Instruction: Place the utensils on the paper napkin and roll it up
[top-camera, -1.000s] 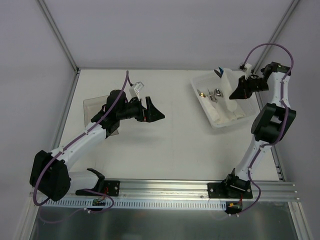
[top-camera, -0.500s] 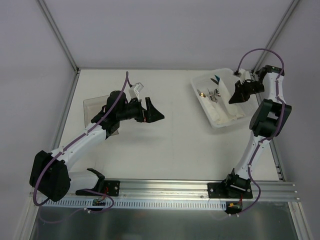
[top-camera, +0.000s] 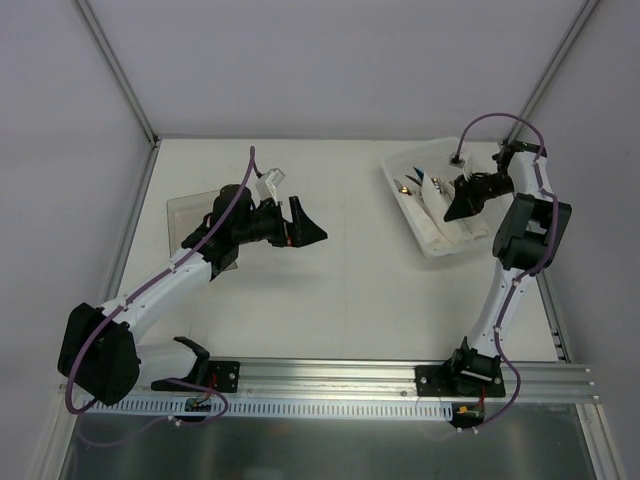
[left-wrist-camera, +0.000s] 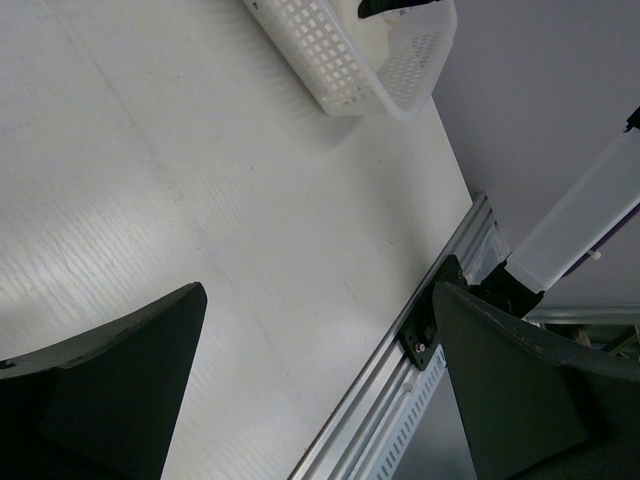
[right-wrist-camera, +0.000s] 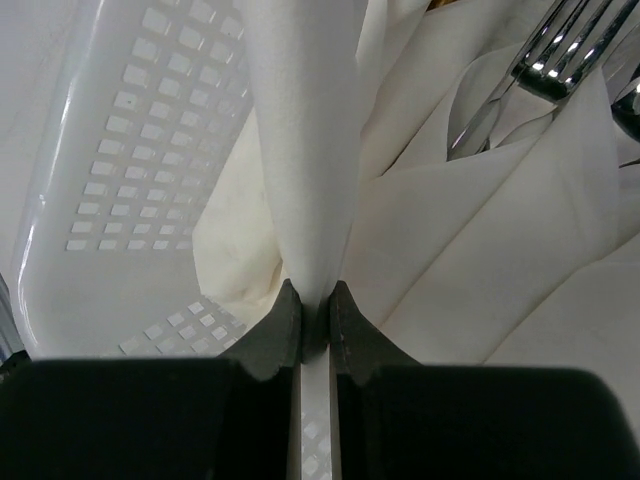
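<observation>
My right gripper (top-camera: 453, 207) hangs over the white basket (top-camera: 432, 243) at the back right. It is shut on a white paper napkin (right-wrist-camera: 300, 130), pinched at a fold between the two fingertips (right-wrist-camera: 315, 292). The napkin (top-camera: 432, 190) trails from the jaws toward the basket's left side. My left gripper (top-camera: 312, 229) hovers above the table left of centre. It is open with only bare table showing between its fingers (left-wrist-camera: 318, 292). Several utensils are in view; silver fork tines (right-wrist-camera: 560, 50) and gold-toned pieces show in the basket.
More folded white napkins (right-wrist-camera: 500, 250) fill the basket floor, with silver and gold-toned cutlery (top-camera: 412, 186) lying at its far end. A clear plastic box (top-camera: 183, 215) sits under the left arm. The aluminium rail (top-camera: 330, 375) runs along the near edge.
My right gripper has swung left and nearer across the basket, carrying the napkin with it. The left arm has barely moved.
</observation>
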